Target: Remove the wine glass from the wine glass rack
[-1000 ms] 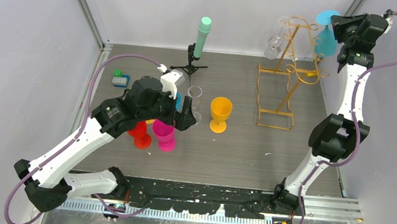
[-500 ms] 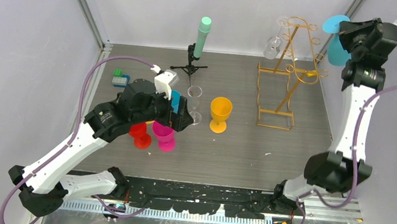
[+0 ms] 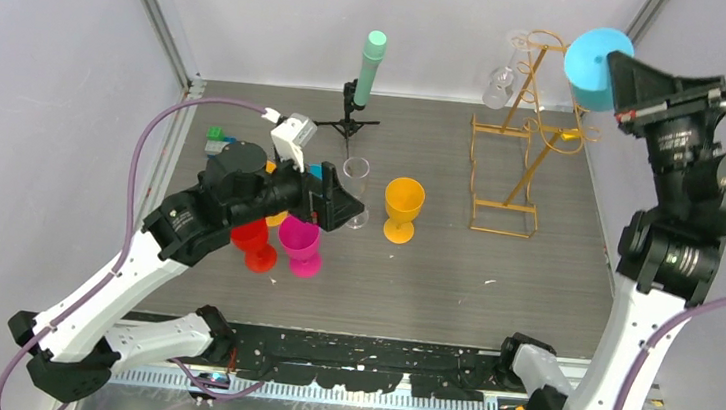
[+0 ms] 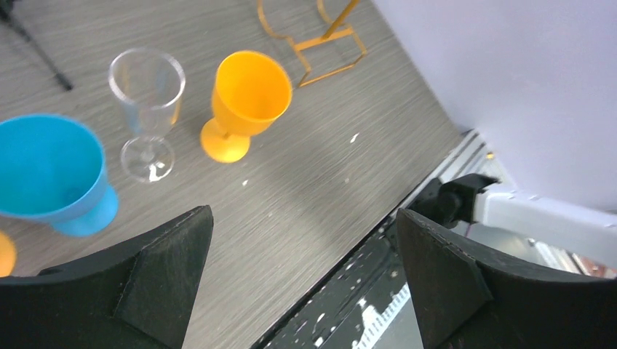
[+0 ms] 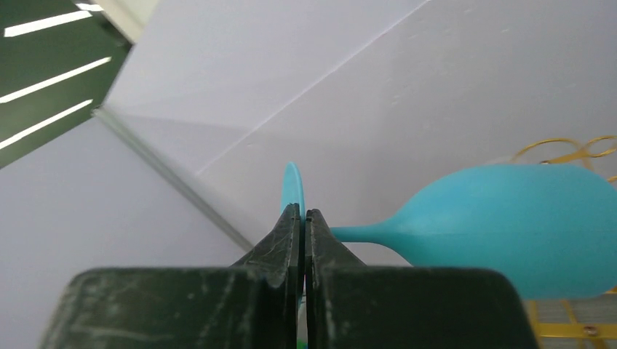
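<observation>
1. My right claw (image 5: 302,218) is pinched tight on the foot of the turquoise wine glass (image 5: 509,218), high beside the top of the gold rack (image 3: 527,130), near the right wall (image 3: 718,28).
2. The stem lies crosswise to my fingers, with the bowl toward the rack.
3. My left claw (image 4: 302,218) gapes wide and holds nothing, over the table (image 4: 327,131).

- Grey wood-grain tabletop (image 3: 532,282); grain runs left to right, a few white flecks on it.
- Plain pale lavender wall panels close in three sides: back panel (image 3: 288,7), left panel (image 3: 39,83), right panel (image 3: 703,27).
- Silver aluminium corner post (image 3: 156,14) at back left; a second one at back right.
- Black chipped strip (image 3: 375,352) along the near edge, with a ribbed silver rail (image 3: 371,397) just below it.
- Light even and soft; shadows faint.
</observation>
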Controlling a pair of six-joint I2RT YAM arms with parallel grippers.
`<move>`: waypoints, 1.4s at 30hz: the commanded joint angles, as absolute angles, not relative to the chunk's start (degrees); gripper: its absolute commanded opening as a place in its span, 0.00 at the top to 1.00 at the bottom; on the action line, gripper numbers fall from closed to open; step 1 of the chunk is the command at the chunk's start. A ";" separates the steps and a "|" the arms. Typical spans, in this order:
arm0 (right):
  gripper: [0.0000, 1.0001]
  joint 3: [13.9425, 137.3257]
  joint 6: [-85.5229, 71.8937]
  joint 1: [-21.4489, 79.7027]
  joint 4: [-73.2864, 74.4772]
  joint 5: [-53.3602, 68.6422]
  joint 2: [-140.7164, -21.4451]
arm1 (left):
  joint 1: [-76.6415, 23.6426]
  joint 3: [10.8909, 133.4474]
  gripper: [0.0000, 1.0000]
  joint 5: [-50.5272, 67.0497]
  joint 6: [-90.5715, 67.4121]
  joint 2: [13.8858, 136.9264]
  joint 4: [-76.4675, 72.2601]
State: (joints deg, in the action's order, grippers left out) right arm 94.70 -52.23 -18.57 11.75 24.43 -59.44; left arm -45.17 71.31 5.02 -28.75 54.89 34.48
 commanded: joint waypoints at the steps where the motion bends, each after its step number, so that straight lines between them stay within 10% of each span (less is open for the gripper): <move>1: 1.00 87.05 -64.95 -18.41 0.77 32.94 -54.27 | -45.35 70.88 0.00 12.64 -32.04 55.24 19.34; 18: 1.00 56.38 -107.87 -8.66 -40.49 35.06 -52.83 | -41.56 76.68 0.00 19.46 -38.11 71.05 7.03; 42: 1.00 49.05 -112.42 15.10 -53.91 21.20 -59.66 | -31.38 70.41 0.00 30.13 -55.67 63.24 -9.99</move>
State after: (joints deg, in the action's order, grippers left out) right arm 49.45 -110.17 14.00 -48.56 24.21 -60.36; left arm -31.75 70.02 23.31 -49.74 63.79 -1.45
